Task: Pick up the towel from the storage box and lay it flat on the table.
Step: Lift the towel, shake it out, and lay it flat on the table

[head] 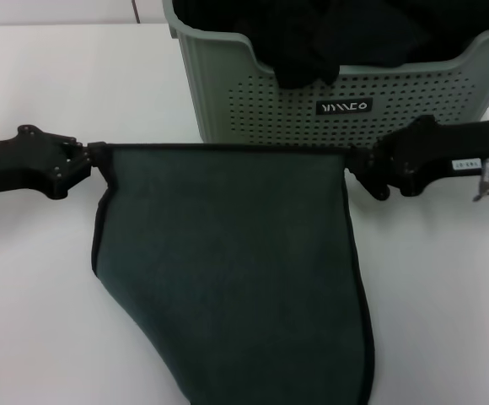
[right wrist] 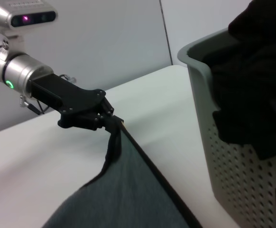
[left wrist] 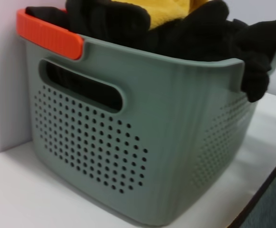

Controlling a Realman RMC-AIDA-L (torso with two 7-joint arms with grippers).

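The towel [head: 228,270] shows its dark grey-green side with black edging, and its top edge is stretched taut in front of the storage box [head: 337,93]. My left gripper [head: 93,162] is shut on its left top corner, and the right wrist view shows that pinch [right wrist: 108,119]. My right gripper [head: 352,165] is shut on the right top corner. The cloth narrows downward and runs past the near edge of the head view. Beneath it lies the white table [head: 25,295]. A strip of the towel [left wrist: 271,204] also shows in the left wrist view.
The storage box [left wrist: 142,142] holds a heap of black cloths [head: 312,38], one drooping over its scooped rim. In the left wrist view a yellow cloth [left wrist: 169,12] lies among them, and an orange handle [left wrist: 47,35] sits on the rim.
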